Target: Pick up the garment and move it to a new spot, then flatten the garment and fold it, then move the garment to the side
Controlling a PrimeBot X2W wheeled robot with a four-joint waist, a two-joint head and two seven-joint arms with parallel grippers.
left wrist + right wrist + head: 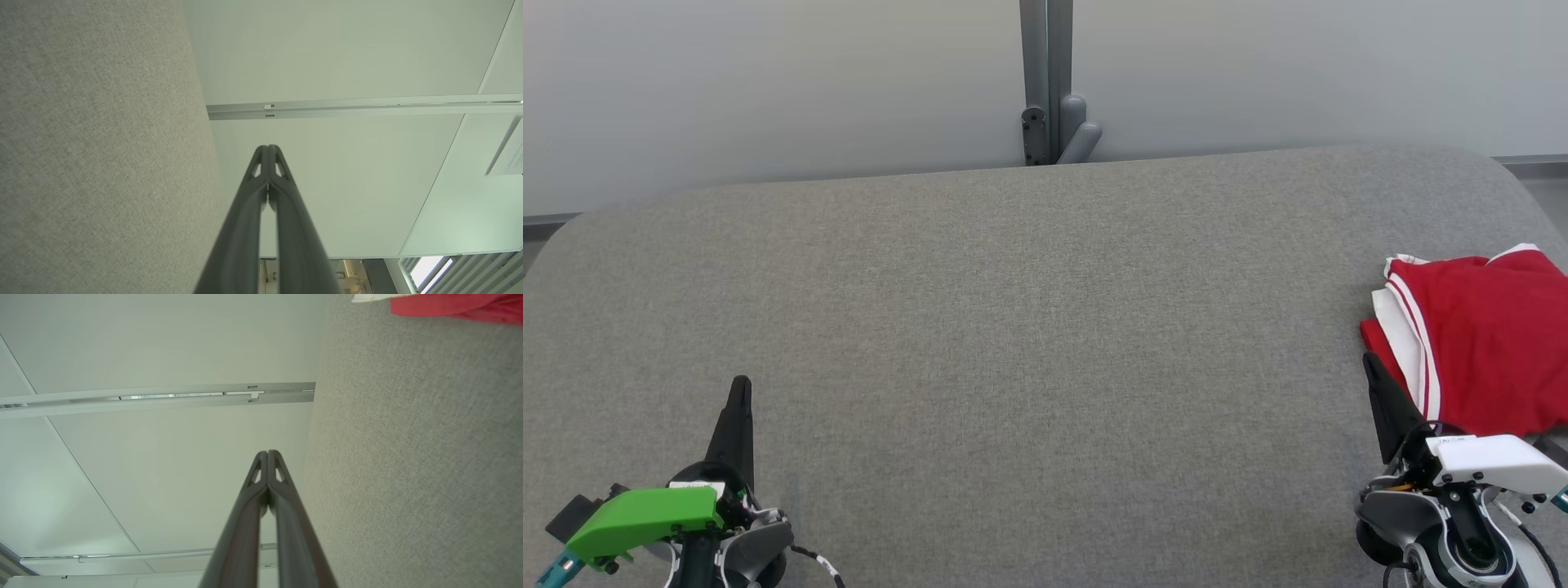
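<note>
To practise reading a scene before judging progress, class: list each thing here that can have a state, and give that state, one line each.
garment: folded, lying flat at the table's right side, not held.
left hand: shut, holding nothing, over the table's near left part.
right hand: shut, holding nothing, just beside the garment's near left corner.
table: grey fabric top, bearing the garment at its right.

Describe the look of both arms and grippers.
The left gripper has two long dark tapering fingers, a bright green cover on its wrist and a striped black-and-white cable. The right gripper has the same dark fingers, a white cover and a round grey housing. Wrist views show small slots near the fingertips.
</note>
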